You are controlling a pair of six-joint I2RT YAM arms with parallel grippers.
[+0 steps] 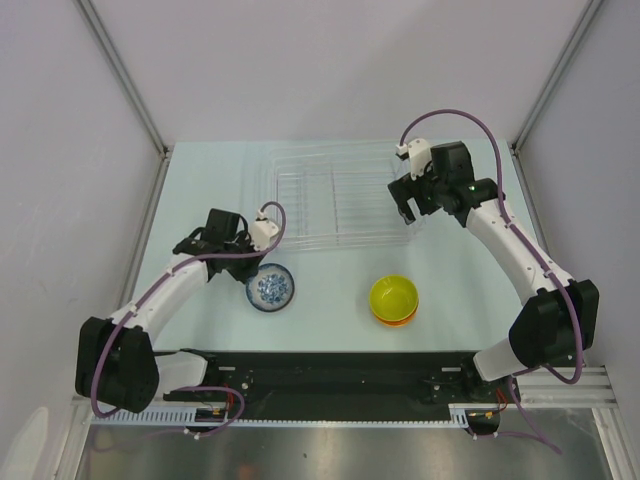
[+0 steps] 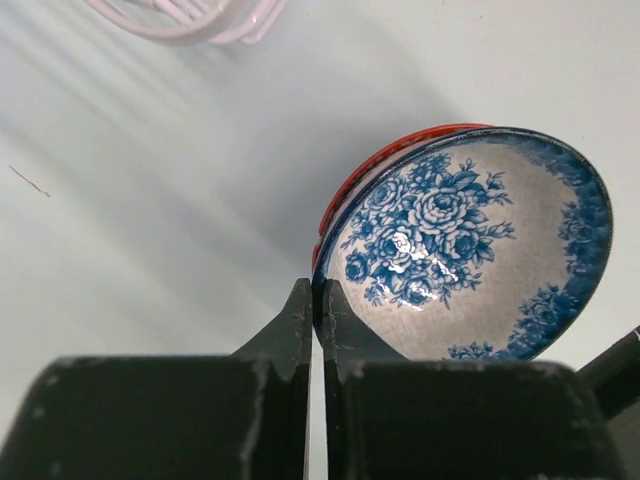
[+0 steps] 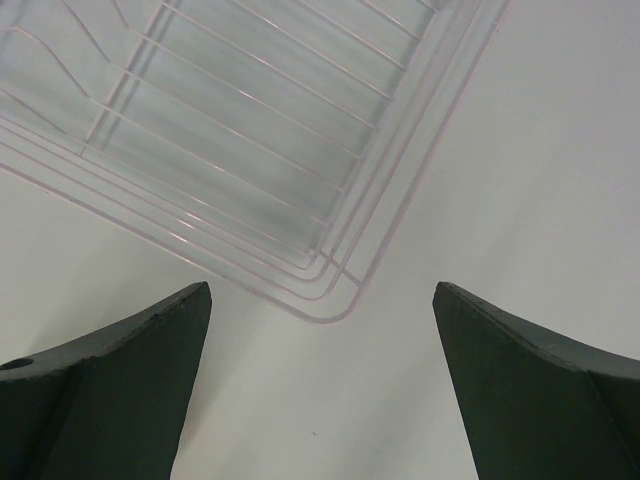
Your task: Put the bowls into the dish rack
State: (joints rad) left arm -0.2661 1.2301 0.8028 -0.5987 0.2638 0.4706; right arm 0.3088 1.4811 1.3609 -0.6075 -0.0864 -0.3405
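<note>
- At the tips of the left gripper (image 2: 313,295), the two dark fingers (image 2: 285,345) are pressed together with only a hairline gap and a bowl's rim pinched between them. They hold the near rim of a white round bowl painted with blue flowers (image 2: 460,250).
- That flowered bowl nests inside a glossy red bowl (image 2: 345,188), of which only a sliver of rim shows. The pair rests on the pale table (image 1: 460,290), near the front wall of the clear plastic dish rack (image 1: 320,200) and left of centre.
- Across the table, the right gripper (image 3: 321,287) hangs over the rack's near right corner, its fingers (image 3: 120,370) spread wide and holding nothing.
- A glossy yellow-green bowl (image 1: 393,294) sits nested in an orange bowl (image 1: 395,319) on the table, near the rack's front and well apart from both grippers.
- No bowl stands among the rack's thin prongs, so loading does not seem to have begun.
- The step in hand looks like the left arm starting to lift the flowered bowl for a first pick.
- For the next move, the left fingers need to stay shut on the rim, one inside and one outside. They should hold the top bowl alone, so that the red one stays behind.
- The bowl then needs lifting clear, carrying over the rack wall and standing on edge between two prongs.
</note>
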